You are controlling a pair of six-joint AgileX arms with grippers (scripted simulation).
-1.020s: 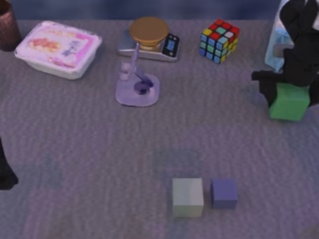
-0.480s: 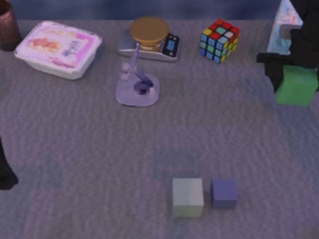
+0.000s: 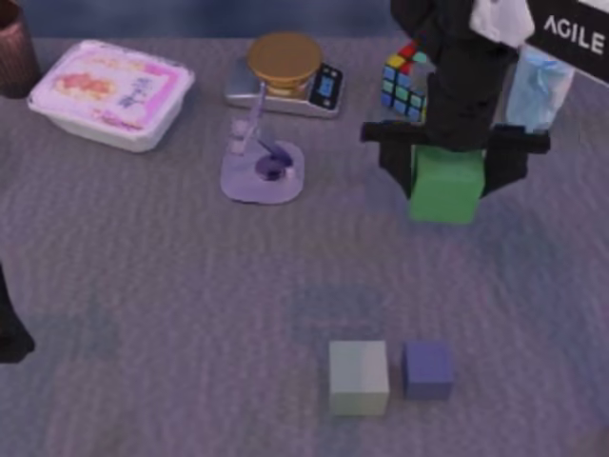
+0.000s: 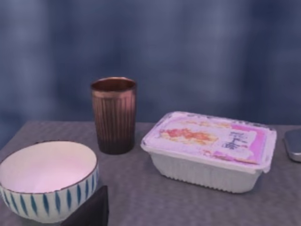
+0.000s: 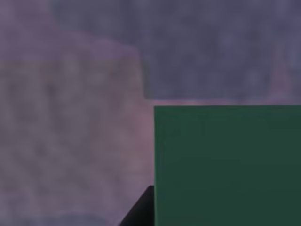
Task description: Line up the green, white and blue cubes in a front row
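My right gripper [image 3: 444, 181] is shut on the green cube [image 3: 445, 187], holding it above the table right of centre. In the right wrist view the green cube [image 5: 228, 165] fills the near part of the picture, with one dark finger [image 5: 140, 212] against its side. The white cube [image 3: 359, 377] and the blue cube [image 3: 426, 370] sit side by side near the front edge, white on the left, a small gap between them. My left arm [image 3: 11, 328] stays parked at the table's left edge.
Along the back stand a brown cup [image 3: 16, 49], a lidded food tray [image 3: 112, 92], a kitchen scale [image 3: 285, 74] and a multicoloured puzzle cube [image 3: 404, 81] partly behind my right arm. A lilac stand [image 3: 264, 167] sits left of the green cube. A bowl [image 4: 47, 179] shows in the left wrist view.
My right gripper carried the green cube from the table's right edge leftward, to a spot in front of the puzzle cube. The white and blue cubes have not moved.
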